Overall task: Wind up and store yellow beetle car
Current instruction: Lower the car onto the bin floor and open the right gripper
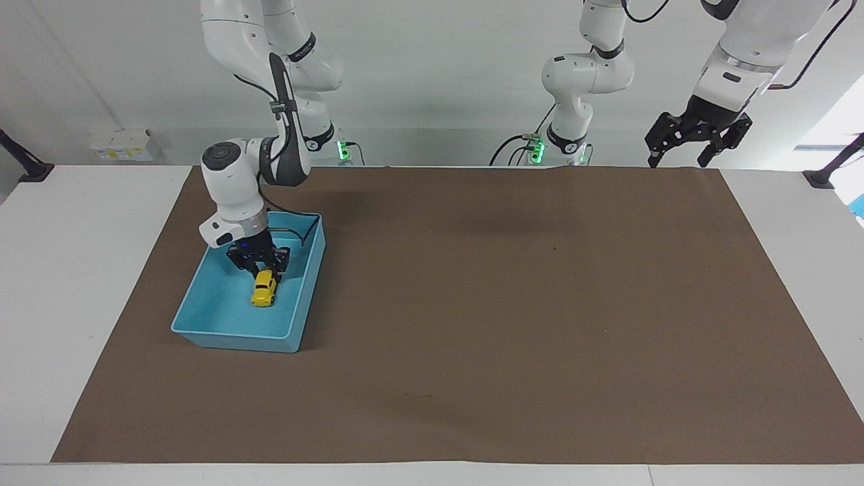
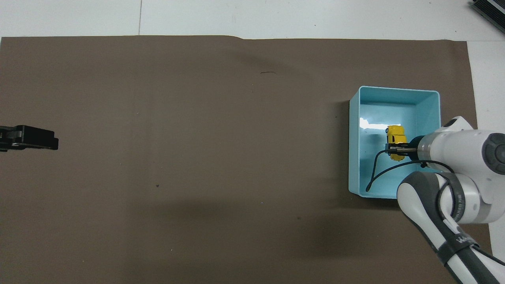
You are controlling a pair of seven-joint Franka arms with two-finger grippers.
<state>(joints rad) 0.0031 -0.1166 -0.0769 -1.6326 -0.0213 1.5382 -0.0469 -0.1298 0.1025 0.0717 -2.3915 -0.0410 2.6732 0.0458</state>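
Note:
The yellow beetle car [image 1: 263, 291] is held about level inside the light blue bin [image 1: 233, 337], at the right arm's end of the table. My right gripper [image 1: 264, 275] is shut on the car, low inside the bin. I cannot tell whether the car touches the bin floor. In the overhead view the car [image 2: 395, 135] shows just past the right gripper [image 2: 395, 149], within the bin [image 2: 398, 90]. My left gripper [image 1: 678, 160] waits open and empty, raised over the mat at the left arm's end; its tip shows in the overhead view [image 2: 56, 142].
A brown mat [image 1: 513, 304] covers most of the white table. The bin stands on the mat near its edge at the right arm's end. A black cable [image 2: 375, 175] from the right wrist hangs into the bin.

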